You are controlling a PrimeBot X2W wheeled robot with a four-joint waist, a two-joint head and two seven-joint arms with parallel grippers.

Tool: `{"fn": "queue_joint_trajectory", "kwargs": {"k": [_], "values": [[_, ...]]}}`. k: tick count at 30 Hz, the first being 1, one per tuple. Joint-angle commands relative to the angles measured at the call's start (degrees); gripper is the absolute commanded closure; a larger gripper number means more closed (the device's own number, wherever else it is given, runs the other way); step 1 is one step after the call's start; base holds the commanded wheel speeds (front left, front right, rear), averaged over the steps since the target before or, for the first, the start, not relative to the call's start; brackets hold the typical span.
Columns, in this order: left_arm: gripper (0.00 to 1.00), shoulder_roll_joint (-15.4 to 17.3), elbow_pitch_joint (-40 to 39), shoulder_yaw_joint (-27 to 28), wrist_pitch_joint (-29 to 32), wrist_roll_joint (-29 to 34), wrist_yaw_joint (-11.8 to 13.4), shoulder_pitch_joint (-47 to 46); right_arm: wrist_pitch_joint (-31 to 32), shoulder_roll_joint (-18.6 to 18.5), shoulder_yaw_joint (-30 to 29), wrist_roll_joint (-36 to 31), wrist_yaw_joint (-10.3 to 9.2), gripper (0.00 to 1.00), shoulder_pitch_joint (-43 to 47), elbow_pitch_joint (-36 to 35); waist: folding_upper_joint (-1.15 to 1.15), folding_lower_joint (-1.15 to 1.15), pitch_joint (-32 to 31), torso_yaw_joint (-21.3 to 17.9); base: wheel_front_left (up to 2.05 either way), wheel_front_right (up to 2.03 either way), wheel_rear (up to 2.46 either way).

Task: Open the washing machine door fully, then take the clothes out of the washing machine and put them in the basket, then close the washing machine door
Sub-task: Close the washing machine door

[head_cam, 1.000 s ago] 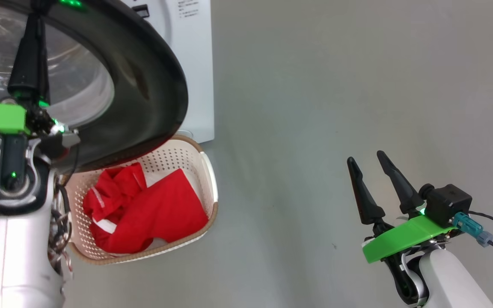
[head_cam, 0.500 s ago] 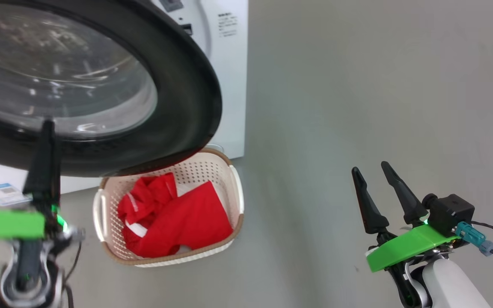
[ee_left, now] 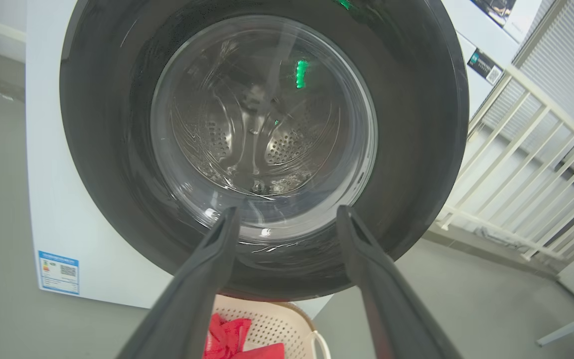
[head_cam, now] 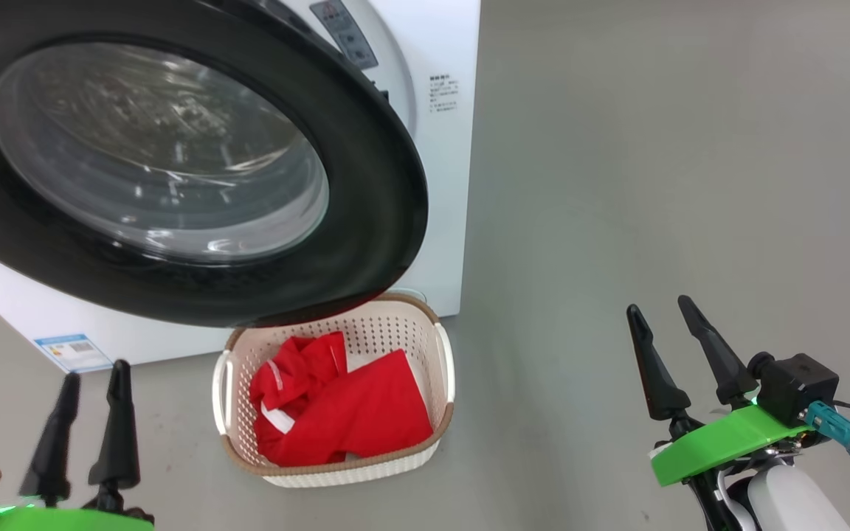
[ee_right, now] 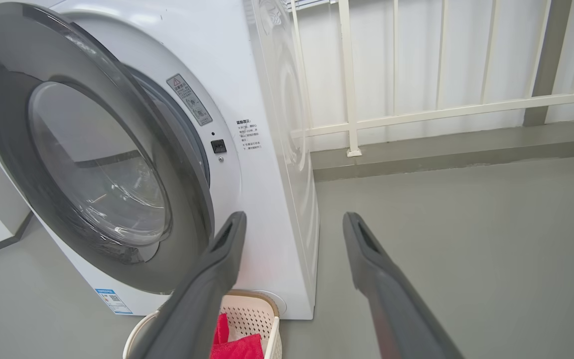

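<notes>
1. The door (head_cam: 174,155) lies over the front of the washer (head_cam: 443,169), black rim all round and the steel drum visible through the glass.
2. From the right wrist view, the door edge seems to stand a little off the white front. I cannot tell whether it is latched.
3. The basket (head_cam: 388,332) sits on the grey floor (head_cam: 654,184) just before the washer, near its lower right corner. In the head view its far rim is tucked under the bottom of the door.
4. The clothes (head_cam: 351,420) lie in the basket, a crumpled red heap with white trim showing, filling most of its bottom.
5. The left tool (head_cam: 96,370) hovers low in front of the washer, left of the basket and apart from it. Its fingers are spread, with nothing between them, and point at the door glass.
6. The right tool (head_cam: 657,304) hangs over bare floor well to the right of the basket, fingers wide and empty.
7. A small blue label (head_cam: 73,352) sits low on the washer's front, and a pale railing (ee_right: 416,109) runs behind the machine.
</notes>
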Motion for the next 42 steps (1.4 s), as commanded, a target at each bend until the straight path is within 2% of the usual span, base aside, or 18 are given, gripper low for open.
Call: {"fn": "queue_joint_trajectory", "kwargs": {"k": [1,6,7,11,15,25,42], "values": [[0.0,1.5,-1.8,2.8,-0.7,7.7,1.5,-0.2,-0.4,-0.3,0.8,-0.3,0.37,0.0,0.0,-1.8,0.0,0.0,-1.5,0.7,0.0,0.0,0.0],[0.0,-2.3,-6.5,7.0,-0.8,24.8,1.3,2.5,-0.4,-0.1,-0.3,-0.9,0.37,0.0,0.5,-3.3,0.0,0.0,-2.2,0.6,0.0,0.0,0.0],[0.0,-2.3,-6.5,7.0,-0.8,24.8,1.3,2.5,-0.4,-0.1,-0.3,-0.9,0.37,0.0,0.5,-3.3,0.0,0.0,-2.2,0.6,0.0,0.0,0.0],[0.0,-5.9,-8.6,9.1,-0.8,33.3,0.5,4.2,-0.4,0.2,-1.5,-1.5,0.37,0.0,1.1,-4.5,0.0,0.0,-2.5,0.4,0.0,0.0,0.0],[0.0,-8.5,-6.3,10.5,-0.8,37.0,-0.7,5.7,-0.4,0.3,-1.6,-1.6,0.37,0.0,1.3,-4.5,0.0,0.0,-2.7,0.1,0.0,0.0,0.0],[0.0,-10.7,-3.4,12.8,-0.8,39.9,-2.5,5.2,-0.4,-0.2,-1.7,-1.2,0.37,0.0,1.2,-4.7,0.0,0.0,-1.3,0.3,0.0,0.0,0.0],[0.0,-11.4,-2.3,13.8,-0.8,41.2,-3.0,3.6,-0.4,-0.2,-1.3,-1.2,0.37,0.0,0.4,-4.2,0.0,0.0,-0.4,0.8,0.0,0.0,0.0]]}}
